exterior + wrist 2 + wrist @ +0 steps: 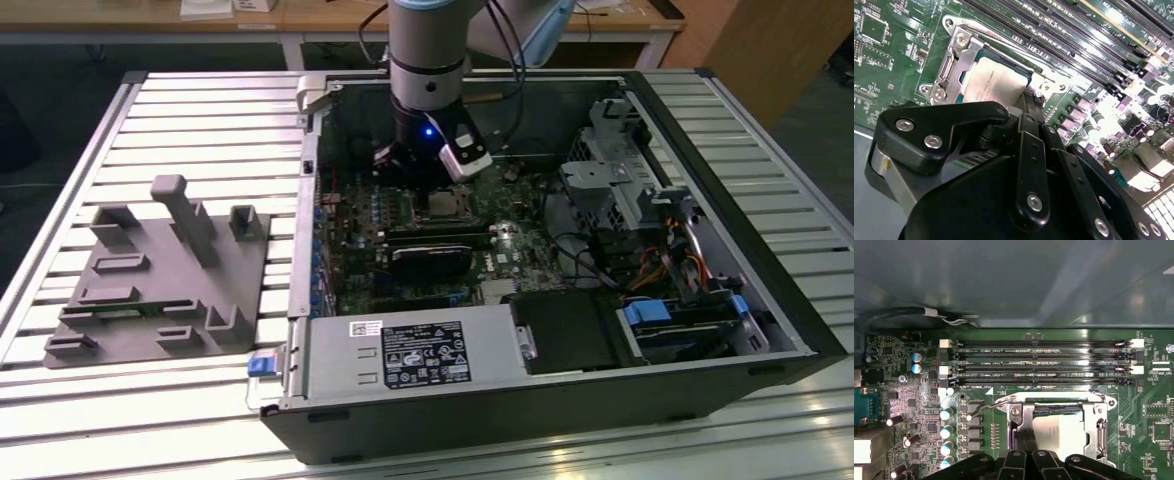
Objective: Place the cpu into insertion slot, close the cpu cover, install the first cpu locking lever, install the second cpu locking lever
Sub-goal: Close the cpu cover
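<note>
We see the arm reaching down into the open computer case (pixel 747 330) on the slatted counter (pixel 200 110), with a grey moulded fixture (pixel 154 285) lying on the counter at the exterior view's left. In both wrist views the cpu (pixel 1060 430) (pixel 991 82) sits flat in the insertion slot (pixel 1110 403), and the cpu cover (pixel 1024 416) (pixel 961 55) lies down over it, its window framing the metal top. The pincer (pixel 1025 440) (pixel 1030 102) has its fingers drawn together, tips right at the cover's edge; we cannot tell whether they touch it. A thin locking lever (pixel 980 412) runs along the side nearest the memory slots (pixel 1039 362), its bent end jutting past the corner.
</note>
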Robot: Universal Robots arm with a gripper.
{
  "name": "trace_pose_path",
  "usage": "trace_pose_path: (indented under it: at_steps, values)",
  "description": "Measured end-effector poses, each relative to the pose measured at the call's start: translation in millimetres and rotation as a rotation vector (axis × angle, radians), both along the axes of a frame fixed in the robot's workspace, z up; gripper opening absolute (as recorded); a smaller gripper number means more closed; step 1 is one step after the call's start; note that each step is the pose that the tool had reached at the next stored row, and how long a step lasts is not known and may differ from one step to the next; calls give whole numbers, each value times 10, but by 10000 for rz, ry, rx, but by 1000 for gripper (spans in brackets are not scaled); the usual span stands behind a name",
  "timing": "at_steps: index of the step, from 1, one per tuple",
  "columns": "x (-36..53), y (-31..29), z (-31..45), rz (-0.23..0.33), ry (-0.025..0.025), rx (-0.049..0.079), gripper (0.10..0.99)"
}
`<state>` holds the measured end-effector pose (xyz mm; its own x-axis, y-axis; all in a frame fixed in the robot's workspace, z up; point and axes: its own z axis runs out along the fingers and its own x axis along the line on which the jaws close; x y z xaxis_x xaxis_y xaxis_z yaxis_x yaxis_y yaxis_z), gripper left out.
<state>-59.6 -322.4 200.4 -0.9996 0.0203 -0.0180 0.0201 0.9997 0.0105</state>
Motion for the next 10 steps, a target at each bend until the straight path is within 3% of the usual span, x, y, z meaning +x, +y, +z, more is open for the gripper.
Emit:
trace_pose_path:
  at_steps: [10]
  values:
    - [33, 0, -1, -3, -1, 1, 106]
